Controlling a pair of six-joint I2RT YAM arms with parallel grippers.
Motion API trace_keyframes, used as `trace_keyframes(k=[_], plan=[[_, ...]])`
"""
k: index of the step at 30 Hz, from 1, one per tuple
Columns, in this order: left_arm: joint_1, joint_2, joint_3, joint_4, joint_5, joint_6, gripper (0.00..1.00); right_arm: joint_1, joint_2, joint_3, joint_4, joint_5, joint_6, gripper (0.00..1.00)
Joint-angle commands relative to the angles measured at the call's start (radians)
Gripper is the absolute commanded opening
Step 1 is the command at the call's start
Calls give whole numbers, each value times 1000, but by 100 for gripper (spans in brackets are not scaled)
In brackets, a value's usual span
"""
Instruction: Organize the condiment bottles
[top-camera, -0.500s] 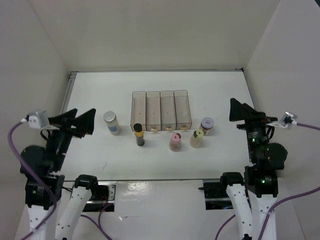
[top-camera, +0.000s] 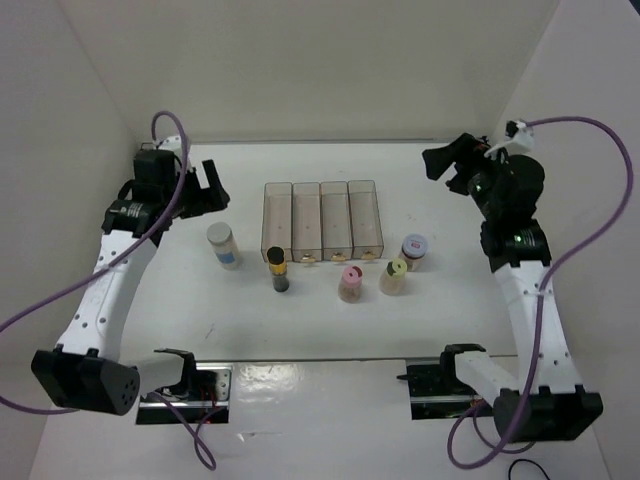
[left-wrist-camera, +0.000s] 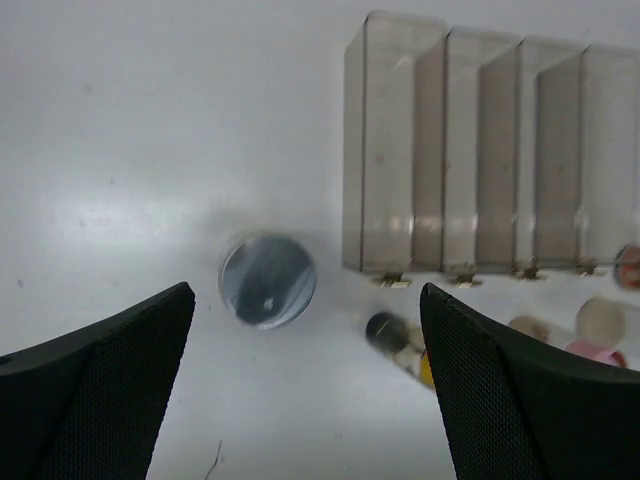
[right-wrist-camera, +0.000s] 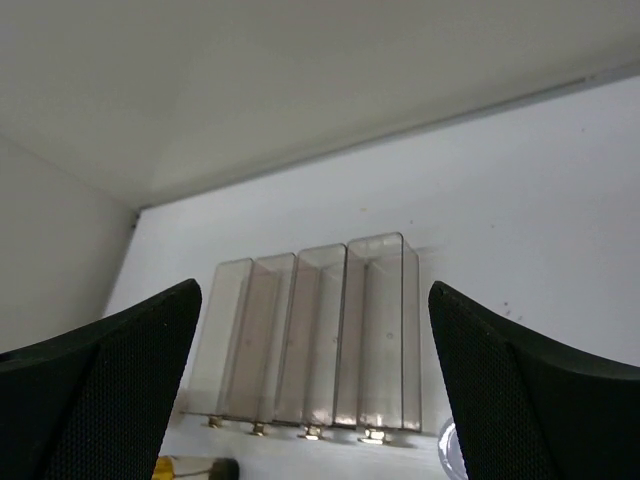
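Standing on the smooth white desk (top-camera: 190, 310), the clear plastic rack (top-camera: 322, 218) is a row of four tall, narrow, box-shaped compartments with small brass-coloured fittings along its near edge. All five little cylinders stand upright outside it.

Left of the rack, well apart from the others, is the silver-capped bottle (top-camera: 223, 245), blue-labelled, with a flat, round, shiny cap. Just in front of the rack's left end stands the dark bottle (top-camera: 277, 269) with a gold band. In front of its right half are the pink-capped bottle (top-camera: 350, 283) and the yellow-green-capped bottle (top-camera: 394, 276), near each other, both pale-bodied. Beside the rack's right front corner sits the lilac-lidded bottle (top-camera: 414, 250) with brown contents.

The left claw (top-camera: 207, 190) hangs to the left of the rack, above the silver cap. Its wedge-shaped black fingers (left-wrist-camera: 110, 385), mesh-textured on their faces, are spread wide and hold nothing. The right claw (top-camera: 447, 168) hovers right of and beyond the rack, jaws likewise wide apart and holding nothing.
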Motion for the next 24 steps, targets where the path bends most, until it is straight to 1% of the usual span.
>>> trace_keyframes(k=[1, 4, 5, 6, 8, 9, 11, 13, 15, 17, 18, 21, 22, 24], plan=[[-2, -28, -45, -102, -5, 32, 99, 22, 73, 62, -43, -57, -77, 98], [-2, -28, -65, -102, -51, 55, 99, 44, 150, 125, -66, -57, -111, 98], [-2, -28, -65, -102, -67, 55, 99, 53, 182, 192, -90, -57, -138, 98], [-2, -14, -65, -112, -97, 55, 99, 64, 249, 225, -133, -57, -149, 98], [-2, 21, -65, -112, -136, 55, 99, 102, 317, 315, -179, -57, -163, 98], [-11, 30, -65, -112, -162, 46, 99, 113, 363, 326, -191, -77, -163, 98], [-11, 43, -76, -112, -176, 46, 99, 113, 374, 299, -175, -128, -131, 98], [-20, 43, -100, -101, -176, 46, 99, 113, 374, 263, -146, -140, -92, 98], [-32, 53, -100, -92, -176, 46, 99, 134, 374, 252, -146, -95, -92, 98], [-45, 73, -100, -92, -176, 46, 99, 144, 401, 275, -190, -94, -117, 98], [-60, 93, -100, -92, -176, 46, 99, 144, 420, 292, -210, -68, -140, 98], [-97, 144, -79, -92, -231, 46, 99, 200, 501, 384, -302, 13, -183, 98], [-111, 153, -79, -92, -242, 46, 99, 211, 544, 435, -337, 28, -183, 98], [-120, 167, -70, -92, -251, 37, 99, 233, 575, 476, -362, 38, -194, 98]])
